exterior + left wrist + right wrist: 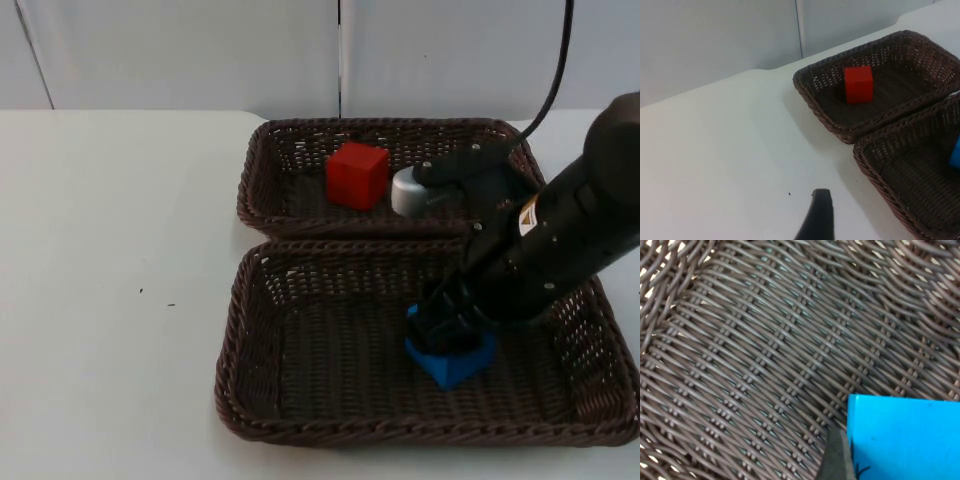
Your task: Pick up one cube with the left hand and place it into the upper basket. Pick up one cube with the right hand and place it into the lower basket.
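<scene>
The red cube rests in the upper basket. In the lower basket the blue cube sits low on the woven floor right of the middle; in the left wrist view a sliver of the blue cube shows. My right gripper reaches down from the right and is opening at the blue cube, one fingertip against its side. My left gripper waits above the bare table, left of both baskets.
The two brown wicker baskets stand touching, one behind the other, near the grey partition wall. The white table stretches wide to their left. My right arm crosses over the upper basket's right end.
</scene>
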